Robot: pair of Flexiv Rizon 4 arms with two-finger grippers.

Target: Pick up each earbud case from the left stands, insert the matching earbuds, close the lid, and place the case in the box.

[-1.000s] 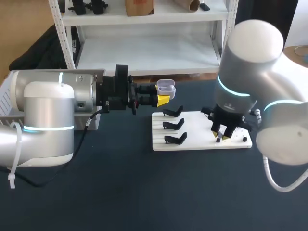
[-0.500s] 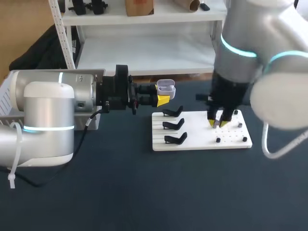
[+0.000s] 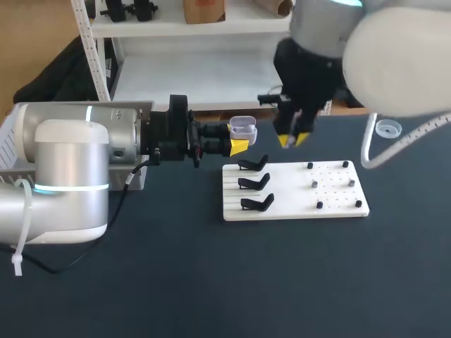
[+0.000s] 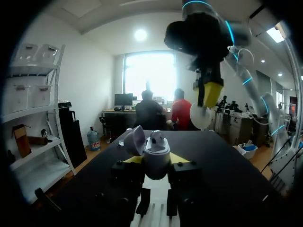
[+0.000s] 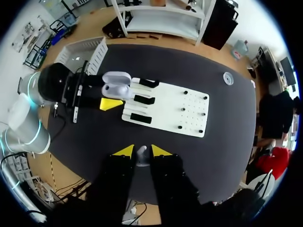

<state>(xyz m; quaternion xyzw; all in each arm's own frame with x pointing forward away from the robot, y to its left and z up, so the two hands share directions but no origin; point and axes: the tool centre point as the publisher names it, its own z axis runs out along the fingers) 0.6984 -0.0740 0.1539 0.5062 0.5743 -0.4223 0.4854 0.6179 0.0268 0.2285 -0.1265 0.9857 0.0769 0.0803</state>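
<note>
Your right claw (image 5: 138, 151) pinches a white earbud (image 5: 141, 155) between its tips; your left claw (image 4: 156, 160) clamps the open-lidded earbud case (image 4: 155, 150).

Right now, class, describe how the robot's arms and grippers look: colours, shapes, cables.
The left arm and right arm are thick silver-grey tubes with white rounded joint caps and glowing cyan rings. A black cable and white zip tie hang by the left; a white cable loops off the right. The left gripper and right gripper are black with yellow tips.
</note>
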